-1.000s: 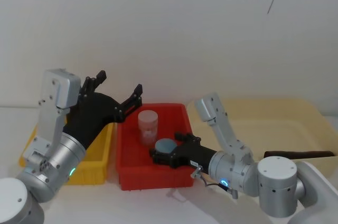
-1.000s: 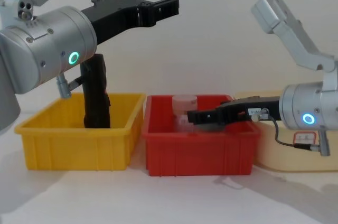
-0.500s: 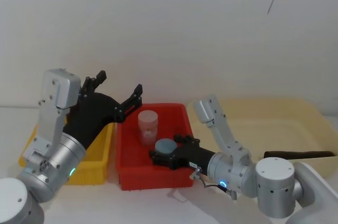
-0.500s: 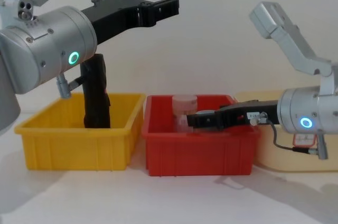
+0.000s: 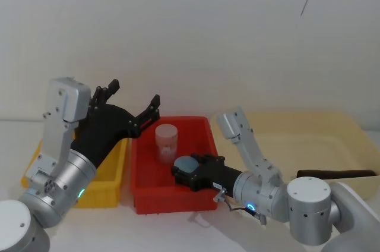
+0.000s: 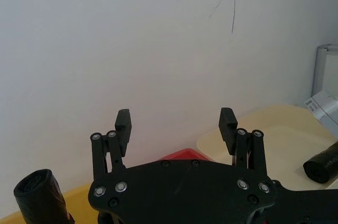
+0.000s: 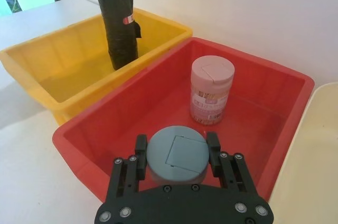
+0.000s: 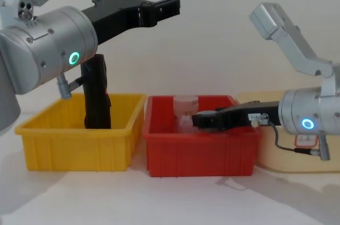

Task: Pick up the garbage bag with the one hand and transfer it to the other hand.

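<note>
The garbage bag (image 8: 97,93) is a tall black roll with a red-and-white label (image 7: 127,20). It stands upright in the yellow bin (image 8: 79,143), and its top shows in the left wrist view (image 6: 38,196). My left gripper (image 8: 163,3), on the green-ringed arm, hangs open high above the bin and apart from the roll, its fingers (image 6: 123,122) spread wide with nothing between them. My right gripper (image 7: 176,140), on the blue-ringed arm, sits low in the red bin (image 7: 100,123), shut on a grey-lidded jar (image 7: 175,154).
A pink-lidded jar (image 7: 211,89) stands upright in the red bin, just beyond the right gripper. A cream tray (image 5: 332,139) lies to the right and holds another black roll (image 5: 335,173). A white wall is close behind the bins.
The right gripper closed partway inside the red bin, with the grey-lidded jar between its fingers. The left arm and the roll have not moved.
</note>
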Tool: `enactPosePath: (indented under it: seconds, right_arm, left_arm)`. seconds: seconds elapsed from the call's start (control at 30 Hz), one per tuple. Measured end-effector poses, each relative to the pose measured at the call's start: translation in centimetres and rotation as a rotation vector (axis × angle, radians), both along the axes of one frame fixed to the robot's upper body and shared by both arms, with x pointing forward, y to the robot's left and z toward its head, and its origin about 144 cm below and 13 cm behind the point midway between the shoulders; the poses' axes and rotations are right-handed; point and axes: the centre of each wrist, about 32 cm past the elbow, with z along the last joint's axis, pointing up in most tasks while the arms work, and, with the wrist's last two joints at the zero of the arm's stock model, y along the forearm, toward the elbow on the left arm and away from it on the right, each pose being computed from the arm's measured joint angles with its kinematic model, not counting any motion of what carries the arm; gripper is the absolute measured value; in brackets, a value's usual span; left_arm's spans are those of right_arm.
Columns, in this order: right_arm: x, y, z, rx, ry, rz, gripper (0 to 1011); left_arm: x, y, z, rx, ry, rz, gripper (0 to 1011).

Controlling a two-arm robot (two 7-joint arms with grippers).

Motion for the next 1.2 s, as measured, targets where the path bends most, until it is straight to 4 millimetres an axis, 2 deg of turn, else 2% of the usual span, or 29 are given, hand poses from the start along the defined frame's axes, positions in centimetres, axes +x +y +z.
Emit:
enactPosePath:
  seconds: [0.27, 0.5, 0.9, 1.0, 1.2]
  right_arm:
    - [0.0, -0.1, 0.2, -0.002, -0.005, -0.003, 656]
    - [0.1, -0.3, 1.1, 0.014, -0.033, -0.014, 656]
    - [0.6, -2.0, 5.0, 0.084, -0.159, -0.083, 658]
    - [0.8, -3.1, 6.3, 0.106, -0.203, -0.122, 656]
    - [1.0, -4.9, 7.5, 0.123, -0.245, -0.189, 656]
  left_arm:
    - [0.0, 0.0, 0.0, 0.0, 0.0, 0.0, 1001]
    - [0.0, 0.0, 0.0, 0.0, 0.0, 0.0, 1001]
    - [0.0, 0.0, 0.0, 0.0, 0.0, 0.0, 1001]
    - [0.0, 0.0, 0.0, 0.0, 0.0, 0.0, 1001]
    - [0.0, 0.0, 0.0, 0.0, 0.0, 0.0, 1001]
